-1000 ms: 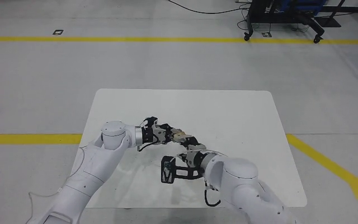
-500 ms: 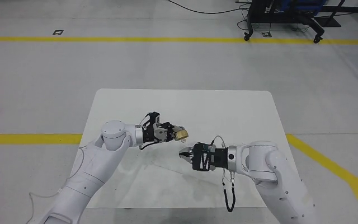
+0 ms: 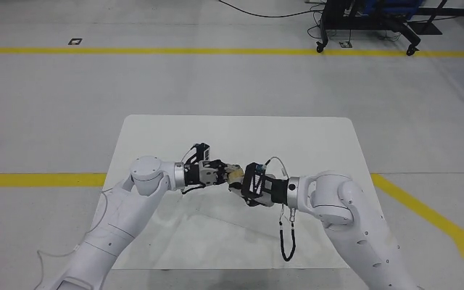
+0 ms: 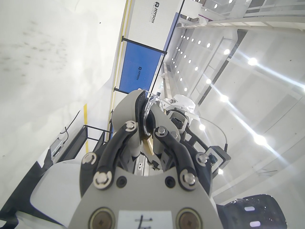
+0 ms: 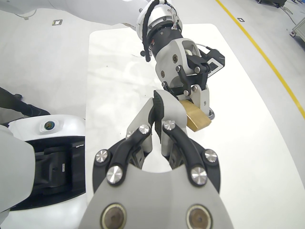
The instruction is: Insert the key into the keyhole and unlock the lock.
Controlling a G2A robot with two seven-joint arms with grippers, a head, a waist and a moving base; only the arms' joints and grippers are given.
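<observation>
Left end effector point(image 3: 223, 172) grasps padlock point(image 5: 199, 120) mid-frame; right end effector point(image 5: 156, 103) clenched. Key should enter keyhole squarely, unforced.

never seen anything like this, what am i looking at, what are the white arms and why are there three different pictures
It is a robot with two white arms, each ending in a two-fingered clamp called a gripper. One picture looks down from a camera above the arms onto a white table. The other two come from a camera on each wrist, so each looks along its own gripper. The left gripper is closed on a brass padlock and holds it up off the table. The right gripper has its fingers pressed together, with its tip right at the padlock. The job is to put a key into that lock, but I cannot make out a key between those fingers.
</observation>
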